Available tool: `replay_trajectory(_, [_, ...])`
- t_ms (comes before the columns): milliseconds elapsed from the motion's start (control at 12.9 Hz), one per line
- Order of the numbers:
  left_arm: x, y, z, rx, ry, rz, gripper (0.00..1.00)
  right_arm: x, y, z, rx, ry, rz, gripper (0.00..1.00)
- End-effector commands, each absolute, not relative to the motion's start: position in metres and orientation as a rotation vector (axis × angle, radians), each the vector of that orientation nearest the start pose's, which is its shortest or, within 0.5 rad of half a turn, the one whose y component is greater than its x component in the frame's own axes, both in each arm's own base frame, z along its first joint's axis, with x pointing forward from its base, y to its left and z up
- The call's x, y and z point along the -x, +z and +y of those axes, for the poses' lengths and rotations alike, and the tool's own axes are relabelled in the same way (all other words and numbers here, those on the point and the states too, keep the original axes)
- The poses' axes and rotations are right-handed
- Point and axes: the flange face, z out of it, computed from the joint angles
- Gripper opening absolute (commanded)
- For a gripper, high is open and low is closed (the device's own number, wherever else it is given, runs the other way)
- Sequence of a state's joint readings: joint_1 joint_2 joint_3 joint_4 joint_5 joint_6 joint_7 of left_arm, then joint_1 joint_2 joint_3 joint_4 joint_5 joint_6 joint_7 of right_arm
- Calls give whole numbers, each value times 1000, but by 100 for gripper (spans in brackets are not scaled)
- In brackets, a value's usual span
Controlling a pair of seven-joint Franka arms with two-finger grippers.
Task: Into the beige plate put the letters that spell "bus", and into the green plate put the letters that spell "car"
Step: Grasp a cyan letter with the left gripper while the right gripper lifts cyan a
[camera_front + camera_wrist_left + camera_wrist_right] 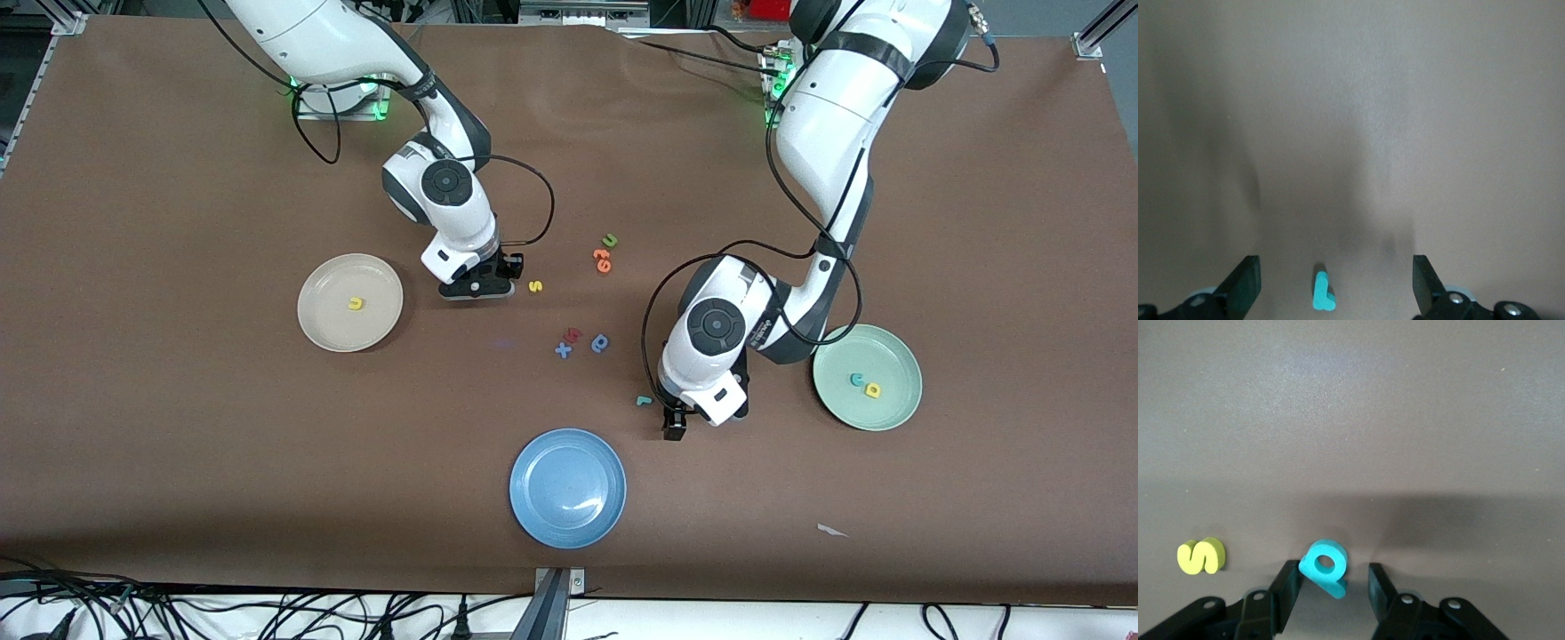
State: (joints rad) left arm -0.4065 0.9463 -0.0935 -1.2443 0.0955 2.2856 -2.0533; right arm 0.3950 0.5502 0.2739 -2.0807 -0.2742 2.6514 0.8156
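Nearest the front camera lies the blue plate (567, 487), with bare brown table (178, 462) all around it. A little farther from the camera, the left pincer (673, 425) hangs low over the table with its jaws spread wide and empty. The thin teal r (645, 401) lies flat just beside it, toward the right arm's end. In the left wrist view the r (1323, 292) sits between the two fingers (1245, 283), off centre toward one of them, its long stroke running along the reach of the fingers rather than across the gap. A small sideways shift should centre it before closing. The green plate (868, 376), at the left arm's end, already holds a teal c (857, 380) and a yellow a (873, 389), and the way to it from the r looks open.

Farther still, the beige plate (349, 302) holds a yellow u (356, 304). Just beside it the right pincer (480, 286) is low at the table, jaws drawn in narrow around the teal b (1326, 567); whether they already touch it I cannot tell. The yellow s (535, 286) lies close by on the table.
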Motion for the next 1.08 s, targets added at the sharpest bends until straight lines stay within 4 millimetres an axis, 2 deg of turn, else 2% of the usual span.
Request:
replay_trajectory(0, [-681, 183, -367, 2274, -26, -2311, 100, -455, 163, 371, 3105, -59, -78, 42])
replay_trajectory(387, [-675, 174, -374, 2256, 28, -2324, 100, -456, 163, 371, 3106, -60, -78, 24])
replay_trajectory(619, [-674, 167, -374, 2256, 33, -2313, 93, -458, 171, 370, 3108, -74, -95, 18])
replay_trajectory(696, [-672, 162, -374, 2258, 34, -2302, 85, -463, 183, 366, 3106, -99, -105, 18])
replay_trajectory(773, [-672, 160, -373, 2256, 33, -2299, 72, -471, 199, 355, 3123, -115, -113, 18])
replay_trajectory(851, [-672, 161, -373, 2257, 32, -2300, 43, -482, 215, 335, 3171, -89, -135, 18])
replay_trajectory(928, [-672, 162, -373, 2256, 36, -2302, 22, -491, 230, 311, 3202, -64, -193, 18])
replay_trajectory(1006, [-673, 162, -372, 2253, 41, -2306, 6, -500, 246, 286, 3216, -62, -247, 18])
